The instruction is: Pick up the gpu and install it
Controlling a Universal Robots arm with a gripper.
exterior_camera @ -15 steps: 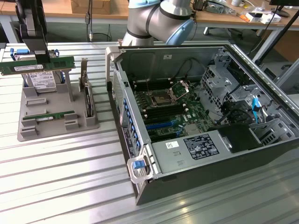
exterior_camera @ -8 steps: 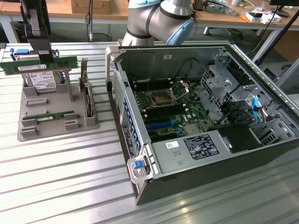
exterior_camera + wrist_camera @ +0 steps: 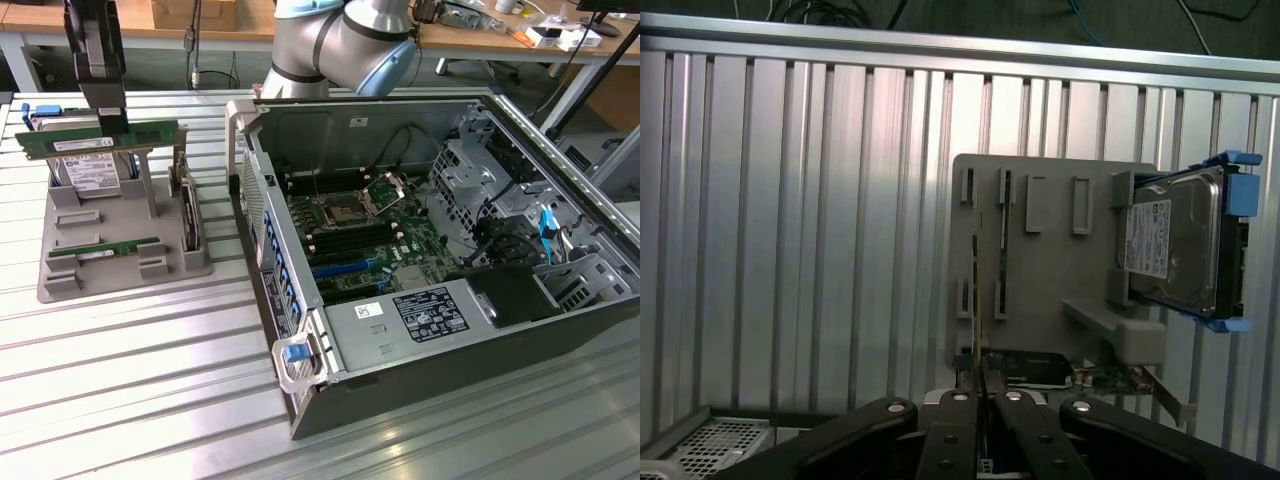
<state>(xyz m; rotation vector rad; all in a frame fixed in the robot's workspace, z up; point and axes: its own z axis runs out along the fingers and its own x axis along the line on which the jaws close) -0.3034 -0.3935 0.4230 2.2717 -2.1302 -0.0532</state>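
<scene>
Sideways, the gpu (image 3: 60,142) lies level in fingers (image 3: 110,115).

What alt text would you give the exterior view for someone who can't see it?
A gripper holds a thin green gpu level above a grey tray that carries a hard drive. On the exterior view's right, an open computer case shows its motherboard.

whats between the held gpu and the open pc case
In the exterior view, the dark card standing on edge in the grey tray, then a bare strip of table.
</scene>
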